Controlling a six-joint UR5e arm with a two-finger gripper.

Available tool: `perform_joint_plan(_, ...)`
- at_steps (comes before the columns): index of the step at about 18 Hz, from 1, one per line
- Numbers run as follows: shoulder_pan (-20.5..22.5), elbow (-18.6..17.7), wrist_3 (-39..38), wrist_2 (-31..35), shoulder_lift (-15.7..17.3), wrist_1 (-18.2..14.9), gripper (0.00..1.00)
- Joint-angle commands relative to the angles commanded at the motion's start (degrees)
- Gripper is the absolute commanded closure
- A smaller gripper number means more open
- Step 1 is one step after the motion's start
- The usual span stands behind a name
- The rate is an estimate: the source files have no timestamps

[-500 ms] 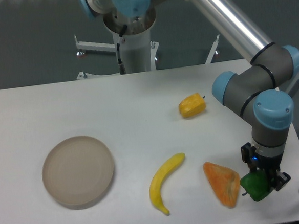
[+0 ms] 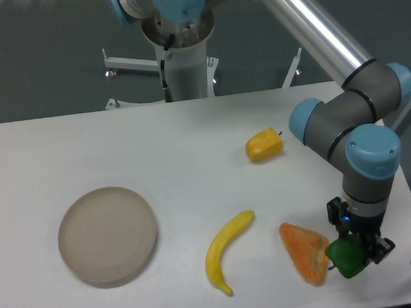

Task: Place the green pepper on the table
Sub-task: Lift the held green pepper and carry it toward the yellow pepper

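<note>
The pincer (image 2: 355,251) pinches the small glossy dark-green pepper (image 2: 347,256) well above the white surface (image 2: 192,162), just beside the orange wedge-shaped piece (image 2: 306,251). Released here, the rounded pepper may roll against that wedge or toward the near edge.

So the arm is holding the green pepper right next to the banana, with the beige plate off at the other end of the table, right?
Not quite. In the camera view, the gripper holds the green pepper right next to the orange wedge-shaped piece, not the banana, which lies further along. The beige plate is indeed at the other end of the table.
</note>
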Motion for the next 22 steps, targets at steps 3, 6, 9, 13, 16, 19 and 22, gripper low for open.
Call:
perform_joint_plan(3,-0.2,-1.0,-0.4,0.0,0.8,-1.2,0.55)
perform_joint_plan(6,-1.7,-2.5,-4.0,0.0,3.1,-4.4,0.55)
perform_joint_plan(9,-2.0,-10.1,-6.5,-0.2,8.8,-5.0,0.55)
perform_joint_plan(13,-2.3,-21.2,-5.7,-1.3,16.0,-4.9,0.55)
perform_joint_plan(16,-3.3,-28.8,-5.4,-1.8,20.3,-4.1,0.55)
perform_joint_plan(19,-3.3,-36.5,-2.7,-2.4,23.7,-1.4,0.55)
perform_joint_plan(22,-3.0,-43.0,-1.8,-6.0,26.5,2.7,0.55)
